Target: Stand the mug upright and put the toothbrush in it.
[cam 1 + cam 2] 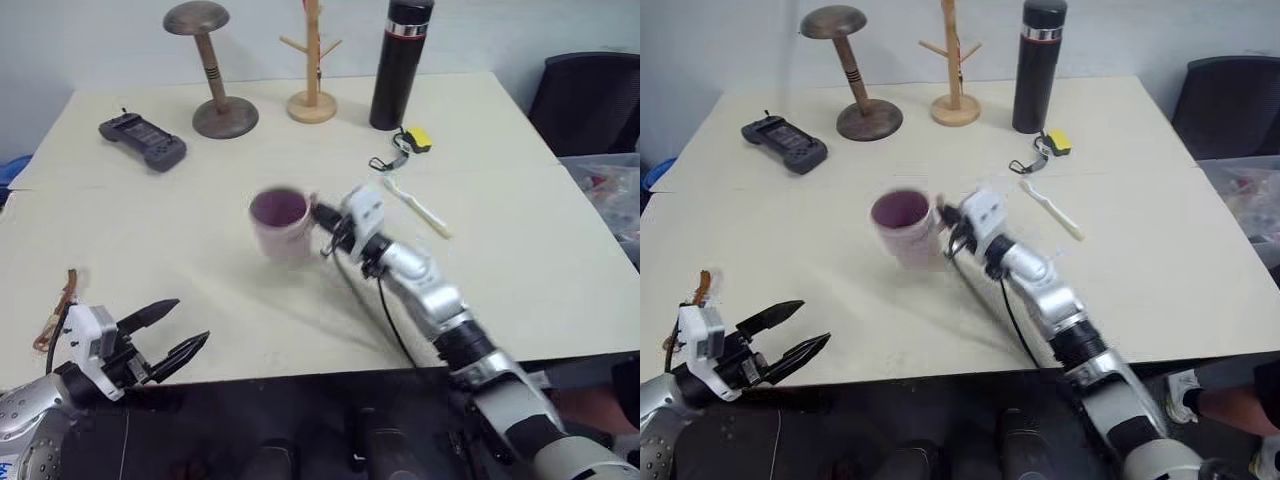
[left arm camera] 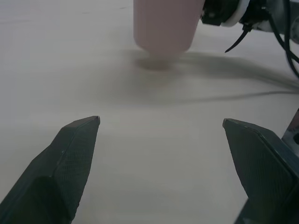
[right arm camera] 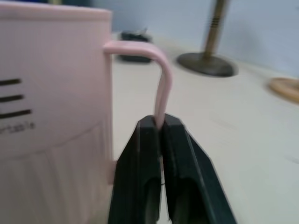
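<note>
The pale pink mug (image 1: 278,228) stands upright near the middle of the table, its purplish inside facing up. My right gripper (image 1: 318,213) is shut on the mug's thin loop handle (image 3: 161,88), with both black fingers pinching it from the right. From the left wrist view I cannot tell whether the mug's base rests on the table. The white toothbrush (image 1: 415,207) lies flat to the right of that arm. My left gripper (image 1: 193,320) stands open at the table's near left edge, nothing between its fingers, pointing toward the mug (image 2: 163,28).
At the back stand a tall black thermos (image 1: 400,65), a wooden peg tree (image 1: 312,70) and a mushroom-shaped wooden stand (image 1: 210,70). A dark handheld controller (image 1: 142,141) lies back left, a yellow clip (image 1: 417,139) by the thermos, a brown strap (image 1: 57,310) near my left gripper.
</note>
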Available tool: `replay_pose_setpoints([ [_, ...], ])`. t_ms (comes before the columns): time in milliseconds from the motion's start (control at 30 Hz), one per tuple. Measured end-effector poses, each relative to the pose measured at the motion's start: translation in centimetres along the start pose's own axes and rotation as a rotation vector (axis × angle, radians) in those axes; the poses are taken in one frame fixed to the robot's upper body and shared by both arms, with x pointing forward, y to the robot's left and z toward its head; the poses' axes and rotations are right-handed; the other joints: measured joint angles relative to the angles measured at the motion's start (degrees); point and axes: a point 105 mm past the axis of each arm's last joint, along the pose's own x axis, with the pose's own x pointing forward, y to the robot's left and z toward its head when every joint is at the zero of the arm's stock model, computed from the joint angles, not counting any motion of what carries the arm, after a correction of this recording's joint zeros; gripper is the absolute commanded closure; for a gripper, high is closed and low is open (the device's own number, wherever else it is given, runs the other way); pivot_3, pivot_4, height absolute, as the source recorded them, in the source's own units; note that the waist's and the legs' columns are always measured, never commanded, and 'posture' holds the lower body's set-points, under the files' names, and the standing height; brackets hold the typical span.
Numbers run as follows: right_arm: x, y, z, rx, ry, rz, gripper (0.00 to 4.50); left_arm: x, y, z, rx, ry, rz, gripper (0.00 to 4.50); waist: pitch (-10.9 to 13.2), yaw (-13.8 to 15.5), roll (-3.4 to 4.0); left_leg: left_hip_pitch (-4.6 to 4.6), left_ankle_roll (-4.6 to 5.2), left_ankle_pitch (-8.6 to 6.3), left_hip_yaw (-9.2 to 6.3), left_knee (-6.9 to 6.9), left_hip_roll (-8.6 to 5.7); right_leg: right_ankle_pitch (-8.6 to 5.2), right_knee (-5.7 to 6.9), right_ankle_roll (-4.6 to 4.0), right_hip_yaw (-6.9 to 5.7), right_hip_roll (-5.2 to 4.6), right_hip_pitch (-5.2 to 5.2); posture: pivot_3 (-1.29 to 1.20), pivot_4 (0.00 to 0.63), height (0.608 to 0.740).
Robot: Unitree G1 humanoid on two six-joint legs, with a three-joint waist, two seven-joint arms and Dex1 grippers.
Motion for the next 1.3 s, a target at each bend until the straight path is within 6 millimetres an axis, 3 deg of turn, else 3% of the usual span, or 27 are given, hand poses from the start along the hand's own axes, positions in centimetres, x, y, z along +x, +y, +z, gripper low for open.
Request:
replay_pose_setpoints([
  [100,0.0,0.3,-0.7,0.019,-0.032,0.027,3.45,0.1,0.2,0.8,0.021,-0.013,-0.014,0.0,0.0,0.38,-0.03,-0.01,0.03,-0.01,-0.14,0.07,-0.07,0.0,-0.06,0.01,-0.11,-0.08,0.14,0.0,0.15,0.74],
  [267,-1.1,-1.4,-0.4,0.005,-0.047,0.025,1.78,0.8,0.1,1.8,0.043,-0.037,-0.04,0.0,-0.01,-0.02,-0.03,0.03,0.01,-0.02,-0.14,0.04,-0.05,0.01,-0.04,0.01,-0.11,-0.05,0.12,0.0,0.15,0.74],
  [433,-4.7,-3.5,-0.4,-0.013,0.002,0.026,0.04,1.8,-0.1,2.1,0.044,-0.048,-0.069,0.0,0.0,0.2,-0.03,0.0,0.01,-0.02,-0.15,0.04,-0.04,0.01,-0.05,0.01,-0.11,-0.06,0.13,0.0,0.15,0.74],
  [500,-7.4,-4.2,-0.2,-0.006,0.01,0.019,0.04,2.0,0.0,2.2,0.045,-0.049,-0.072,0.0,0.0,0.55,-0.03,-0.01,0.02,-0.03,-0.16,0.04,-0.05,0.01,-0.08,0.02,-0.11,-0.07,0.13,0.0,0.15,0.74],
  [633,-16.2,-5.9,-0.2,-0.045,0.085,-0.036,0.04,2.2,0.0,2.5,0.066,-0.036,-0.106,0.0,0.0,2.1,-0.03,-0.04,0.08,-0.06,-0.12,0.05,-0.06,0.03,-0.27,0.05,-0.07,-0.08,0.17,0.0,0.15,0.74],
  [767,-23.7,-6.5,-0.9,-0.056,0.187,-0.128,0.04,3.4,-0.1,4.6,0.138,-0.068,-0.171,0.0,0.02,2.49,-0.03,0.29,0.06,-0.06,-0.1,0.02,-0.05,0.03,-0.28,0.05,-0.01,-0.07,0.46,0.0,0.15,0.74],
  [900,-28.5,-7.6,-1.6,-0.021,0.256,-0.29,0.04,4.5,-0.2,6.1,0.15,-0.085,-0.226,0.0,0.02,2.07,-0.02,0.45,0.05,-0.06,-0.06,-0.03,-0.02,0.02,-0.24,0.04,0.05,-0.04,0.56,0.0,0.15,0.74],
  [1000,-28.5,-8.0,-1.6,-0.016,0.274,-0.313,0.04,5.2,-0.2,6.9,0.137,-0.086,-0.258,0.0,0.02,1.31,0.0,0.44,-0.01,-0.05,-0.04,-0.04,0.01,0.02,-0.19,0.03,0.07,0.01,0.49,0.0,0.15,0.74],
  [1067,-27.3,-8.8,-1.5,0.017,0.309,-0.284,0.04,5.3,0.0,7.1,0.135,-0.077,-0.264,0.0,0.06,1.14,0.07,0.41,-0.02,-0.05,0.06,-0.02,0.0,0.02,-0.11,0.03,0.17,0.01,0.38,0.0,0.15,0.74],
  [1300,-18.7,-14.6,3.3,0.04,0.464,-0.195,0.04,5.9,0.8,6.5,0.133,-0.046,-0.271,0.0,0.1,1.41,0.18,0.2,-0.11,-0.02,0.03,-0.02,0.05,-0.05,-0.05,-0.1,0.09,0.04,0.04,0.0,0.15,0.74],
])
